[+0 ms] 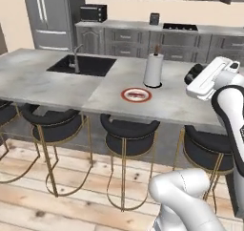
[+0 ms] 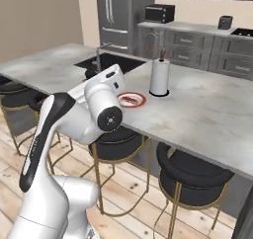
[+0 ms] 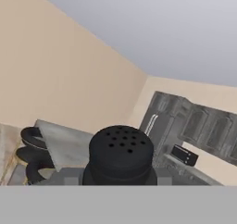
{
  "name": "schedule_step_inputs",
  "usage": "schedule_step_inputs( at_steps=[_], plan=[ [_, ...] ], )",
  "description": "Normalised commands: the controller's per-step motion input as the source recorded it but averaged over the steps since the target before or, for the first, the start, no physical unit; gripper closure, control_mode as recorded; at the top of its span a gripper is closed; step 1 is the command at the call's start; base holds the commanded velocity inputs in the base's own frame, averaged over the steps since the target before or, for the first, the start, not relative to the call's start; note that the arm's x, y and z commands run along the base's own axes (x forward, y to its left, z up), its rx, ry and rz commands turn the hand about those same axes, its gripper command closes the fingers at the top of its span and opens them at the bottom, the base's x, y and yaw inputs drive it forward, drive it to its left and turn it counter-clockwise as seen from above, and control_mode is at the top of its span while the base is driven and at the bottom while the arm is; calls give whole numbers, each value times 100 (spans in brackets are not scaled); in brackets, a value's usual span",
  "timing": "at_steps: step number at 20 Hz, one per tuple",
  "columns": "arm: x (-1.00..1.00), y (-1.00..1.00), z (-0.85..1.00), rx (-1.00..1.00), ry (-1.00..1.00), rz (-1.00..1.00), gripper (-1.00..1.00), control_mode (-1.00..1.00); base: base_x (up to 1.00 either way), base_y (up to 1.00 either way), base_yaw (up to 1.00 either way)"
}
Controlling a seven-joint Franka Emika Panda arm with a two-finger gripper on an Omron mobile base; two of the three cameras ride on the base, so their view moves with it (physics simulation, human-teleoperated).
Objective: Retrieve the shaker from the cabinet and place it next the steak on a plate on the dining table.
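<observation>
Nearest to the cameras, the white arm rises from the base and bends over the row of black bar stools (image 1: pixel 129 134) that stand on the wooden floor against the near side of the bench (image 1: pixel 43 79). In the hand view, the shaker (image 3: pixel 121 154) sits right in front of the lens, its black cap with small holes turned toward the camera. It stands between the grey parts of the end effector (image 3: pixel 119 181) at the bottom of that view, so the end effector looks clenched on it, though the fingertips themselves are hidden. In the base views the hand is over the near edge of the bench, and the shaker itself cannot be made out there.

Farther on, on the mottled grey stone top, lies the plate (image 1: pixel 124 94) with its orange-red rim, and the steak (image 1: pixel 137 95) rests on the middle of it. Just behind the plate, to its right in the left base view, stands the tall white paper towel roll (image 1: pixel 153 69), upright on its dark base ring. To the left, the black sink (image 1: pixel 82 65) is set into the top, with the tap (image 1: pixel 76 57) beside it.

Behind the bench, along the back wall, there are grey drawer units, a black hob (image 1: pixel 179 27), a black microwave (image 1: pixel 93 13) and a tall grey fridge (image 1: pixel 46 15).
</observation>
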Motion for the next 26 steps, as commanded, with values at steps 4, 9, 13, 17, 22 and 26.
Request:
schedule_step_inputs(
  at_steps=[4, 9, 13, 17, 22, 26],
  plan=[
    [0, 0, 0, 0, 0, 0, 100, 100, 99, 39, -51],
    [0, 0, 0, 0, 0, 0, 100, 100, 100, 1, -30],
    [0, 0, 0, 0, 0, 0, 100, 100, 100, -39, -10],
    [0, 0, 0, 0, 0, 0, 100, 100, 100, -47, 3],
    [0, 0, 0, 0, 0, 0, 100, 100, 77, -10, 9],
    [0, 0, 0, 0, 0, 0, 100, 100, 6, 1, 0]
  ],
)
